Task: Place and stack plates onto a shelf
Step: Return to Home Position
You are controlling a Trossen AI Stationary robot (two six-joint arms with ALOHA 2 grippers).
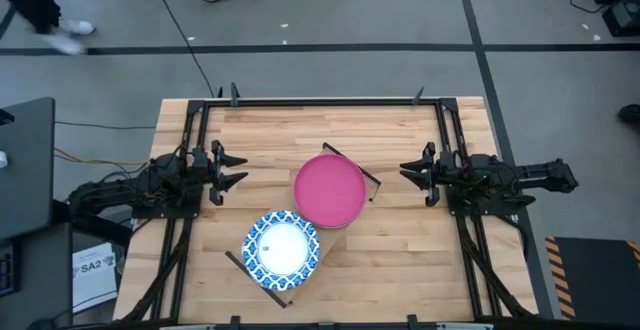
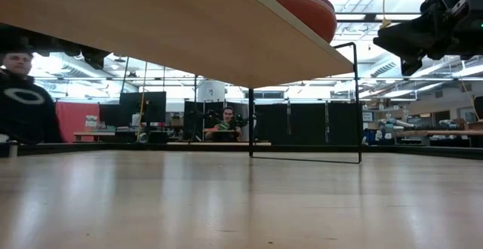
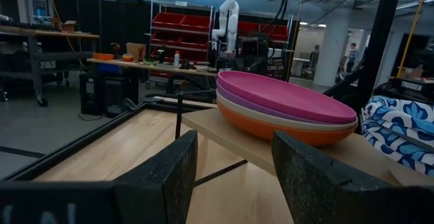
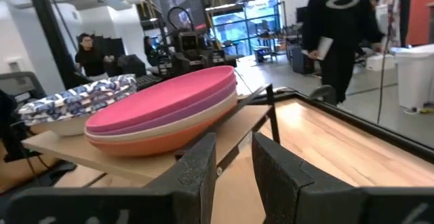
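Observation:
The shelf (image 1: 325,238) stands slantwise on the middle of the table, on thin black rods. On its far right end rests a stack of plain plates (image 1: 328,190), magenta on top, then purple, beige and orange (image 3: 285,105). A stack of white plates with blue patterned rims (image 1: 281,247) sits on its near left end. My left gripper (image 1: 235,168) hovers open at the table's left, level, pointing at the shelf, nothing between its fingers (image 3: 234,176). My right gripper (image 1: 407,171) hovers at the table's right, level, facing the magenta stack, with a narrow empty gap (image 4: 234,170).
A black metal frame (image 1: 325,100) runs around the tabletop. In the low view the shelf's underside (image 2: 151,23) spans overhead, with its rod support (image 2: 302,158) on the table. People show in the room beyond. Bare tabletop lies on both sides of the shelf.

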